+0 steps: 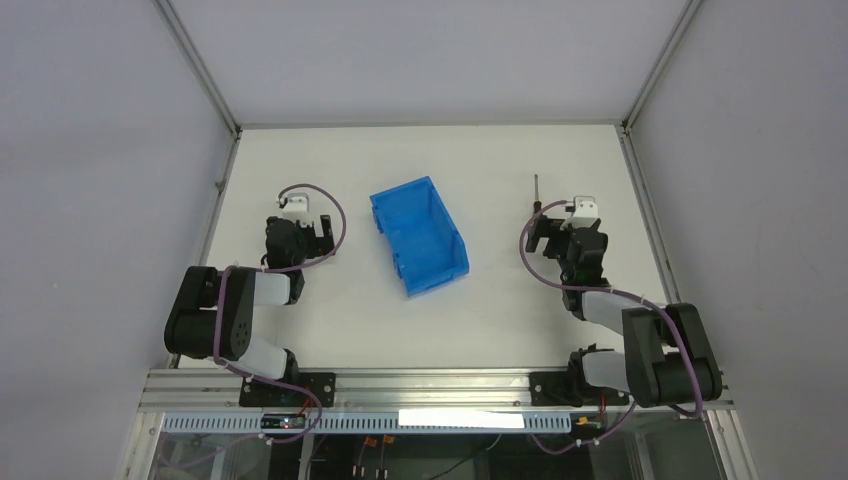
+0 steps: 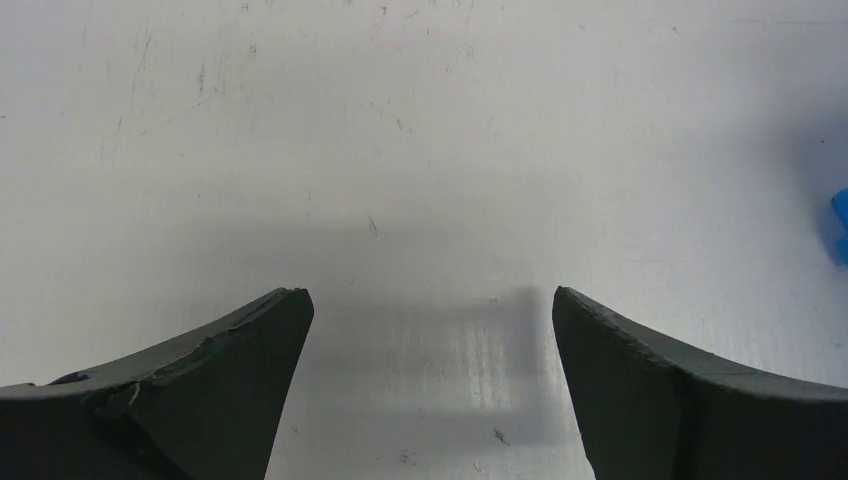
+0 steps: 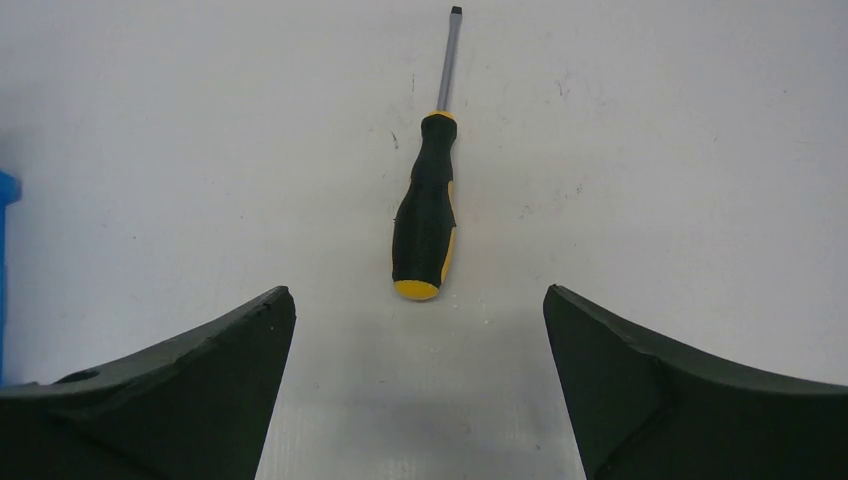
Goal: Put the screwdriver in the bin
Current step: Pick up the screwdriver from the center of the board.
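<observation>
Screwdriver (image 3: pixel 425 220) lies flat on the tabletop (image 1: pixel 480 310), well right of the blue bin (image 1: pixel 435 277), just ahead of the right tool (image 3: pixel 417 296), spread wide and empty; left tool (image 2: pixel 430 294) likewise wide, holding nothing.

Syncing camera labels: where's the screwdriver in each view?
Top external: screwdriver right of the bin, shaft pointing to the far edge, handle partly hidden.
Left wrist: not in it.
Right wrist: screwdriver at centre, lying flat, tip toward the top of the picture.
Shared landmark: the blue bin, central in top external, a sliver at the right edge in left wrist, at the left edge in right wrist.
</observation>
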### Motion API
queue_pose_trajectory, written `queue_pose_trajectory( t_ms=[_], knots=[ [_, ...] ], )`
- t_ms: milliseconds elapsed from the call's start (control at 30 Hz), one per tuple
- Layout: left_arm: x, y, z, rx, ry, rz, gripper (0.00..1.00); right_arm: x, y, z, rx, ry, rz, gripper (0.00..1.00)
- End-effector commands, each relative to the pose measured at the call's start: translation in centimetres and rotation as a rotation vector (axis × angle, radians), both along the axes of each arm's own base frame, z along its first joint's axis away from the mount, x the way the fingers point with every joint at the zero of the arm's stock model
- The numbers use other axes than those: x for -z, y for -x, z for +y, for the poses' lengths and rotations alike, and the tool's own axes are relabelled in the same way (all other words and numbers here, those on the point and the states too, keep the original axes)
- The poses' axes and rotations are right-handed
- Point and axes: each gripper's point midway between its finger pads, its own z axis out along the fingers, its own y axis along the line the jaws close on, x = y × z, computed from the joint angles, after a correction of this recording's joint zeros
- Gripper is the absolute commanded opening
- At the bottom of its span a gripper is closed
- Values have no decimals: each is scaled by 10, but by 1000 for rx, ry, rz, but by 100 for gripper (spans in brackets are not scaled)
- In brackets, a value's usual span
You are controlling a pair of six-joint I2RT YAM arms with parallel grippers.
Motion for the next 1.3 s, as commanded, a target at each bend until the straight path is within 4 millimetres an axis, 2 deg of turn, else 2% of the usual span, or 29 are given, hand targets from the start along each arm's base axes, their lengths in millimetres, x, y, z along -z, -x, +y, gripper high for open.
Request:
queue_pose_trajectory(
  t_ms=[0,367,500,733,933,1000,1033,1100,1233,1267],
  knots=[
    [-16,-9,2,-3,13,-53,100,-22,-13,0,0,-7,-64,99],
    [-16,-9,2,-1,13,-54,100,-23,-11,-12,82,-19,-70,99],
    [-16,-9,2,-2,13,-53,100,-38,-11,-12,80,-13,-74,99],
    [-16,-9,2,-2,14,-53,100,-99,-9,-11,74,-10,-23,99],
    [-16,-9,2,-2,13,-52,100,-167,4,-15,98,-15,12,99],
    [-16,-9,2,-2,13,-53,100,-201,7,-14,87,-8,-15,99],
    [-17,-10,2,-1,13,-54,100,-206,10,-15,85,-4,-8,99],
    [-16,-9,2,-3,14,-53,100,-236,15,-16,81,0,-38,99],
    [-16,-9,2,-3,14,-53,100,-273,25,-17,77,15,-32,99],
    [-17,-9,2,-2,13,-54,100,-288,27,-17,73,18,-45,99]
  ],
)
